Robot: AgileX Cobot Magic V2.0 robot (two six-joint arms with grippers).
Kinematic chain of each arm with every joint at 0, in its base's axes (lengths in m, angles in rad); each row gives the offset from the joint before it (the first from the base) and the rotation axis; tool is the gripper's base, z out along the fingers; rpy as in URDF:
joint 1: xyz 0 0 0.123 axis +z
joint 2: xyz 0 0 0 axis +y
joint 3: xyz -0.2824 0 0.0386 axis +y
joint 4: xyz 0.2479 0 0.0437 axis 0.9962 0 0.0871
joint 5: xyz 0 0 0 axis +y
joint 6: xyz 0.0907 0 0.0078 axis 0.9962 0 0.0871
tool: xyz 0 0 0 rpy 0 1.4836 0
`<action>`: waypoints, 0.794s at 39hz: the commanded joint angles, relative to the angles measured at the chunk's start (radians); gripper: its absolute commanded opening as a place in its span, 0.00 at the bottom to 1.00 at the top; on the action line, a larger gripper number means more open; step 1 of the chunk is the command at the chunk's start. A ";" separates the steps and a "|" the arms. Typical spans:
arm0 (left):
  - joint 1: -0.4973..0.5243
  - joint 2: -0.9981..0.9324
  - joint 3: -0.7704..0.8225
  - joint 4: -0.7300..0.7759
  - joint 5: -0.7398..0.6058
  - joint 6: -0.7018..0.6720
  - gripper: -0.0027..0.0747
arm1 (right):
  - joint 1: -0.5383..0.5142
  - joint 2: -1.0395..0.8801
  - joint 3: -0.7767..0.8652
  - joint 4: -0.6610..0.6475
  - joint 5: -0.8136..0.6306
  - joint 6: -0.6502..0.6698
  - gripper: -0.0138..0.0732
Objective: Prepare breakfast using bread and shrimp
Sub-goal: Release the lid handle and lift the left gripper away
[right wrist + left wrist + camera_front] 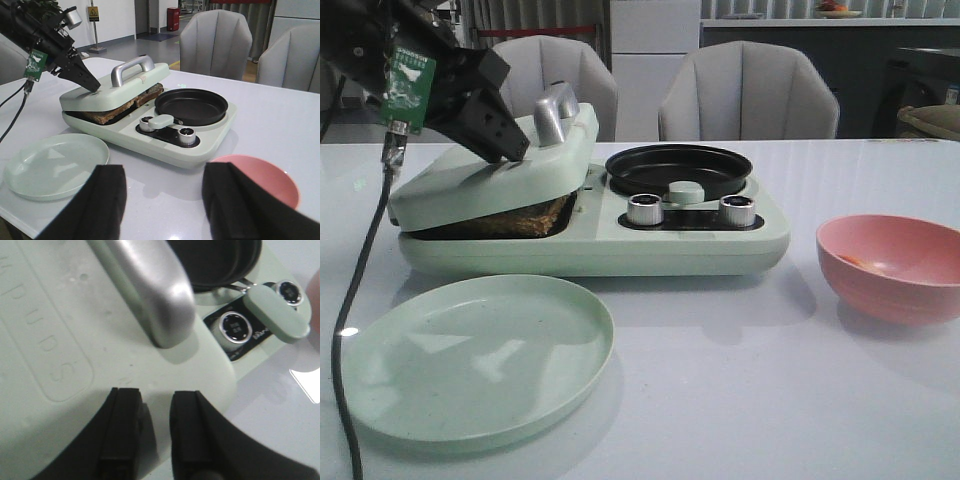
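The bread lies browned inside a pale green sandwich maker, showing in the gap under its lowered lid in the front view. The left arm reaches down from the upper left, and the left gripper touches the lid top just beside the silver handle. A black round pan sits on the appliance's right half above two knobs. An empty green plate lies in front, and a pink bowl stands to the right.

In the left wrist view, the left gripper's fingers rest on the lid with a narrow gap between them, holding nothing, the handle just beyond.

In the right wrist view, the right gripper hangs well back from the appliance with its jaws wide apart and empty. The toasted bread shows at the lid's open edge, with the plate and bowl nearer the camera.
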State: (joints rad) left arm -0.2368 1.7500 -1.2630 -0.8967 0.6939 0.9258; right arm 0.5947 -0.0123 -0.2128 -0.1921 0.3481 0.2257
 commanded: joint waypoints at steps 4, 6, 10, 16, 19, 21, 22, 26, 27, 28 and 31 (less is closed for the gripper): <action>-0.008 -0.130 -0.095 0.156 0.043 -0.150 0.27 | -0.002 -0.012 -0.024 -0.016 -0.086 -0.002 0.68; -0.008 -0.160 -0.112 0.283 0.050 -0.211 0.22 | -0.002 -0.012 -0.024 -0.016 -0.086 -0.002 0.68; -0.008 -0.229 -0.115 0.497 0.055 -0.356 0.18 | -0.002 -0.012 -0.024 -0.016 -0.086 -0.002 0.68; -0.008 -0.323 -0.115 0.826 0.108 -0.613 0.18 | -0.002 -0.012 -0.024 -0.016 -0.086 -0.002 0.68; -0.008 -0.365 -0.115 0.946 0.153 -0.703 0.18 | -0.002 -0.012 -0.024 -0.016 -0.086 -0.002 0.68; -0.008 -0.400 -0.115 1.009 0.186 -0.770 0.18 | -0.002 -0.012 -0.024 -0.016 -0.086 -0.002 0.68; -0.008 -0.412 -0.115 1.030 0.203 -0.790 0.18 | -0.002 -0.012 -0.024 -0.016 -0.086 -0.002 0.68; -0.008 -0.481 -0.087 1.065 0.208 -0.819 0.18 | -0.002 -0.012 -0.024 -0.016 -0.086 -0.002 0.68; -0.008 -0.501 -0.075 1.065 0.204 -0.819 0.18 | -0.002 -0.012 -0.024 -0.016 -0.086 -0.002 0.68; -0.008 -0.517 -0.061 1.065 0.199 -0.822 0.18 | -0.002 -0.012 -0.024 -0.016 -0.086 -0.002 0.68; -0.008 -0.581 -0.020 1.069 0.182 -0.855 0.18 | -0.002 -0.012 -0.024 -0.016 -0.086 -0.002 0.68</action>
State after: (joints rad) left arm -0.2393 1.2485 -1.2892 0.1562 0.9373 0.1125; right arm 0.5947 -0.0123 -0.2128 -0.1921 0.3481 0.2257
